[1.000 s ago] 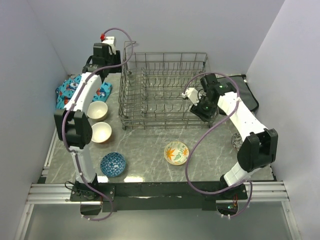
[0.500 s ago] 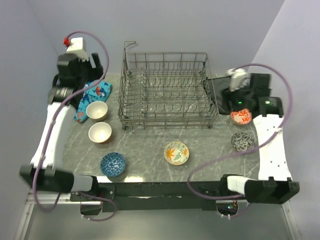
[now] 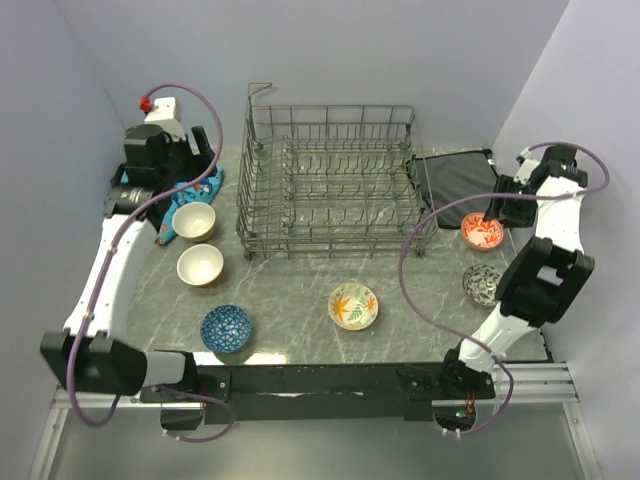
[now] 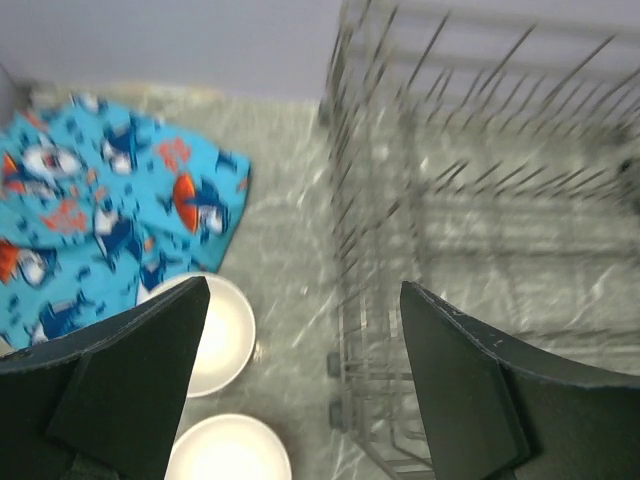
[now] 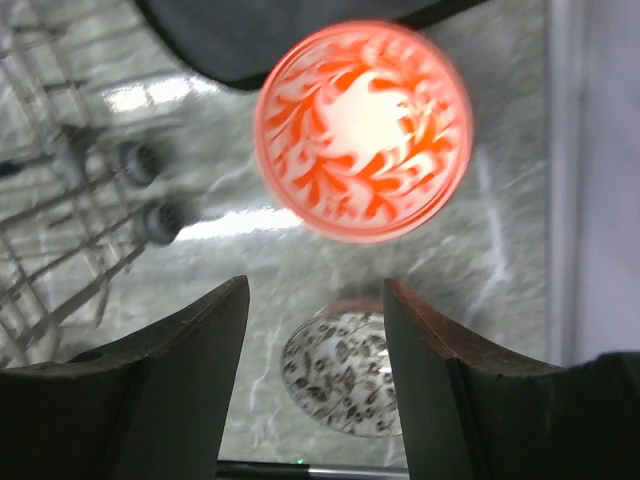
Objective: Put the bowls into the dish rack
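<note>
The left claw point(image 4: 303, 290) is held spread wide and empty above the bench point(image 4: 285, 230). A cream bowl point(image 4: 222, 335) and a second cream bowl point(image 4: 228, 450) are seen beside its left finger, and the dish rack point(image 4: 480, 200) beyond its right finger. The right claw point(image 5: 315, 285) is likewise spread, with nothing gripped. The orange-red bowl point(image 5: 362, 130) lies ahead of it, and the speckled bowl point(image 5: 345, 385) is seen on the bench beneath the gap between its fingers.

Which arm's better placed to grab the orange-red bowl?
Right. The right gripper hangs open just above the orange-red bowl. The left gripper is open too, but it is across the table by the cream bowls, with the dish rack in between.
</note>
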